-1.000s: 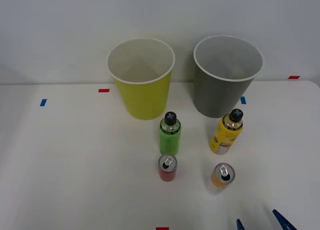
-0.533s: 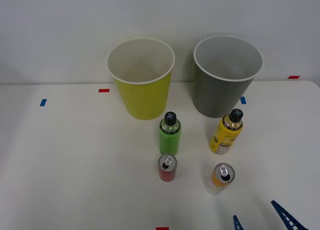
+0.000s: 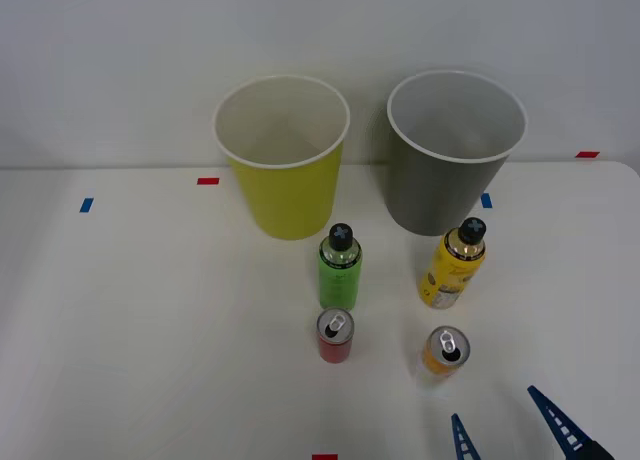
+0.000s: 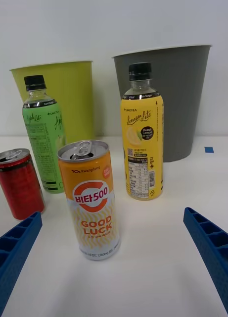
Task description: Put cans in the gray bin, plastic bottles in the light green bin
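Observation:
On the white table stand an orange can (image 3: 444,351) (image 4: 92,199) and a red can (image 3: 335,335) (image 4: 17,182), both upright. Behind them are a green bottle (image 3: 340,267) (image 4: 43,134) and a yellow bottle (image 3: 453,264) (image 4: 142,136), each with a black cap. At the back stand the light green bin (image 3: 283,158) (image 4: 69,94) and the gray bin (image 3: 452,152) (image 4: 182,96). My right gripper (image 3: 497,422) (image 4: 114,257) is open near the table's front edge, just in front of the orange can, with nothing between its blue fingers (image 4: 212,247).
Small red and blue tape marks (image 3: 207,181) dot the white table (image 3: 150,330). A plain wall rises behind the bins. Free room lies to the left of the cans and bottles.
My right gripper has moved forward and a little left, toward the orange can. The cans, bottles and bins have stayed put.

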Motion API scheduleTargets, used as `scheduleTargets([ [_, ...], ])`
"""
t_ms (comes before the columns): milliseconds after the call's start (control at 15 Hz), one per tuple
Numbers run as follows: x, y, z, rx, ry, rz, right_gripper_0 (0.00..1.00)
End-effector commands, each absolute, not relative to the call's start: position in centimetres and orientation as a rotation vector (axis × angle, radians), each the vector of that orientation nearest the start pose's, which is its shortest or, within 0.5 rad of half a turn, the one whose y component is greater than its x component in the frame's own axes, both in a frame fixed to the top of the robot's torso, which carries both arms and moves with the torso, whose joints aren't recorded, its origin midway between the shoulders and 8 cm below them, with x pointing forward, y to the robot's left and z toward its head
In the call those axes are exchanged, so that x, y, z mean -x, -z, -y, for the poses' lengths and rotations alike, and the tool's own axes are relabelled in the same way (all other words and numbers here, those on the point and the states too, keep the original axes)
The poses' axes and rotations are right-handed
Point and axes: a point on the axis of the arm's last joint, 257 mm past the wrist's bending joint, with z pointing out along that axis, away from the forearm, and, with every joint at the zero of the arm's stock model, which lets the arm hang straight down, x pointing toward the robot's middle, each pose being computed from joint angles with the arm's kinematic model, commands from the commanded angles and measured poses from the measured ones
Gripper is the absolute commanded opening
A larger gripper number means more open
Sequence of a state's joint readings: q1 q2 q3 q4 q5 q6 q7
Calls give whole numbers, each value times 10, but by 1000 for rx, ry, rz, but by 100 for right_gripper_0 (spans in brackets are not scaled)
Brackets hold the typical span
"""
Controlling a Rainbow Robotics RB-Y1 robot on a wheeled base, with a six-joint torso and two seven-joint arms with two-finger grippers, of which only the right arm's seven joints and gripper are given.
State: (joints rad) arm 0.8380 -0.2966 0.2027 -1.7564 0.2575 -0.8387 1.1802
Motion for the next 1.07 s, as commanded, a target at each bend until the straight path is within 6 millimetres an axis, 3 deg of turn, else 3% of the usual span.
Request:
scheduleTargets([
  [67,-244,277,199,186,-305,-1463,100],
  [333,-260,285,190,216,-326,-1494,100],
  [600,-284,276,163,236,-380,-1459,100],
  [1067,-319,271,146,314,-376,-1453,100],
])
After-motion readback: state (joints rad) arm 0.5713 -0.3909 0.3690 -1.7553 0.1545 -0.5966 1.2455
